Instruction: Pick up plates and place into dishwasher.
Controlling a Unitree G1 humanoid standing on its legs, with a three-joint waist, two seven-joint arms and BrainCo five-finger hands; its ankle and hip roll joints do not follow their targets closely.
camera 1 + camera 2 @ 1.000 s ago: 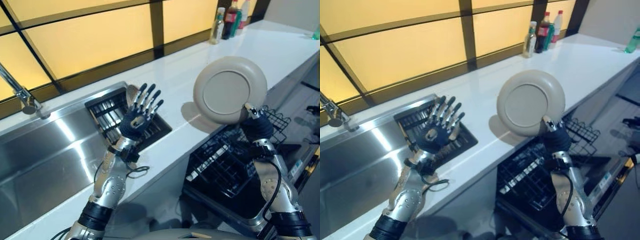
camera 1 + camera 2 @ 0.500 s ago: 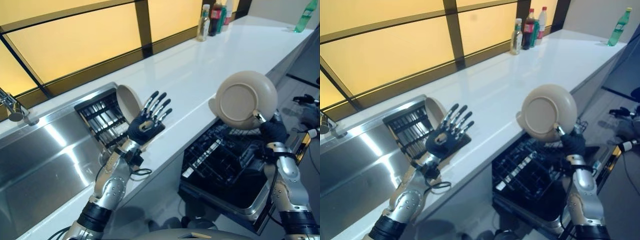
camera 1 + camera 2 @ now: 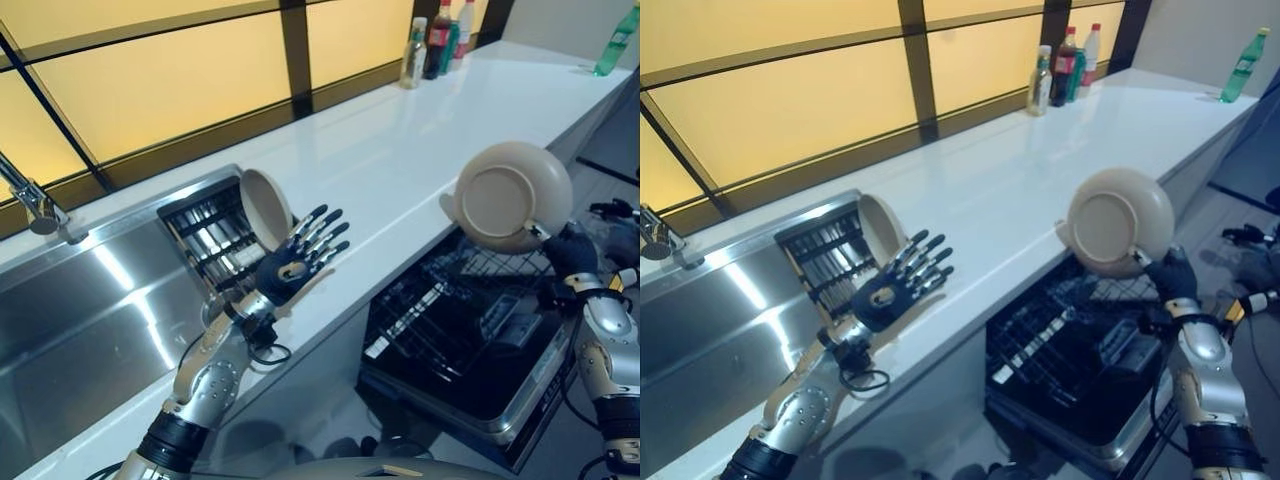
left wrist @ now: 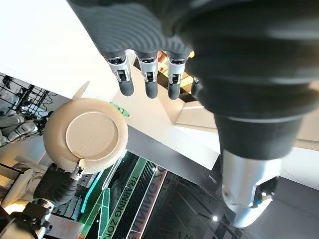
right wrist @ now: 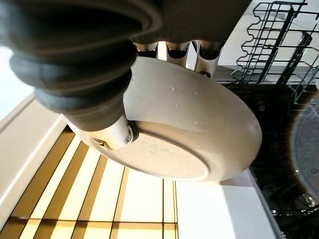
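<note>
My right hand (image 3: 568, 250) is shut on the lower rim of a beige plate (image 3: 512, 195), holding it upright with its underside toward me, above the open dishwasher's black wire rack (image 3: 470, 320). The right wrist view has that plate (image 5: 194, 129) pinched between thumb and fingers. A second beige plate (image 3: 264, 208) stands on edge in the dark drying rack (image 3: 210, 240) beside the sink. My left hand (image 3: 296, 262) hovers open, fingers spread, just in front of that plate and touches nothing. The left wrist view looks past the straight fingers (image 4: 149, 79) at the held plate (image 4: 86, 137).
A steel sink (image 3: 90, 320) with a tap (image 3: 35, 205) lies at the left. The white counter (image 3: 400, 140) runs back to several bottles (image 3: 440, 45) by the window; a green bottle (image 3: 615, 40) stands far right. The pulled-out dishwasher rack sits below the counter's front edge.
My right hand has carried the plate rightward and lower, from over the counter edge to above the dishwasher rack. The left hand drifted slightly lower, still open. The camera has shifted.
</note>
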